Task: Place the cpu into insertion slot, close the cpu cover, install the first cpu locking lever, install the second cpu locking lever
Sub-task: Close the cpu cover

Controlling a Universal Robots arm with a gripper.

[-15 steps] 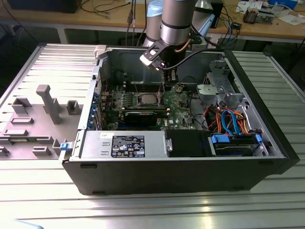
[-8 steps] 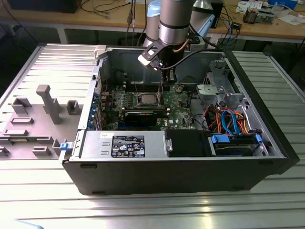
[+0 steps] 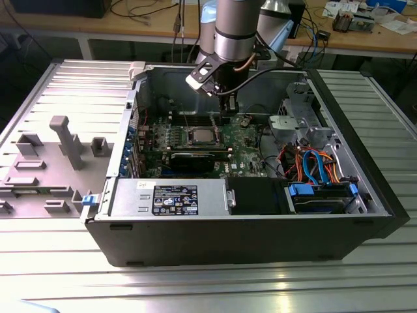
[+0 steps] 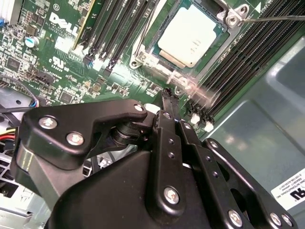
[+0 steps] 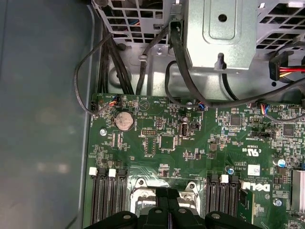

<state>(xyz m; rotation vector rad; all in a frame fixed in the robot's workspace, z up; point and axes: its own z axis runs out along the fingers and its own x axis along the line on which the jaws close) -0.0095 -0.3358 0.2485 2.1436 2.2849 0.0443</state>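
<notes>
Black two-finger gripper (image 4: 167,94) sits right up front in both wrist views, so starting there. Its jaws look pressed together with nothing visibly pinched between them. The tip hangs just beside the rim of the insertion slot (image 4: 139,62), that small square silver-rimmed socket on the green motherboard (image 5: 190,143). Whether the tip actually touches the metal there, I honestly can't tell.

The cpu (image 4: 190,36), a small flat square chip with a silver-grey top, is already lying flat in the socket. The cpu cover (image 4: 164,64), a thin silver metal frame, stands open at the socket's edge near the gripper, not folded down over the chip. A thin metal lever rod (image 4: 271,18) runs from one socket corner out across the long black memory slots (image 4: 114,28). Those slots flank the socket on both sides, so the chip sits well in from the motherboard's edges.

A round silver coin cell (image 5: 125,120) sits near one corner of the board. In the exterior view the silver robot arm (image 3: 233,32) reaches down into the open black computer case (image 3: 228,241), which lies on a ribbed grey metal table (image 3: 195,287).
</notes>
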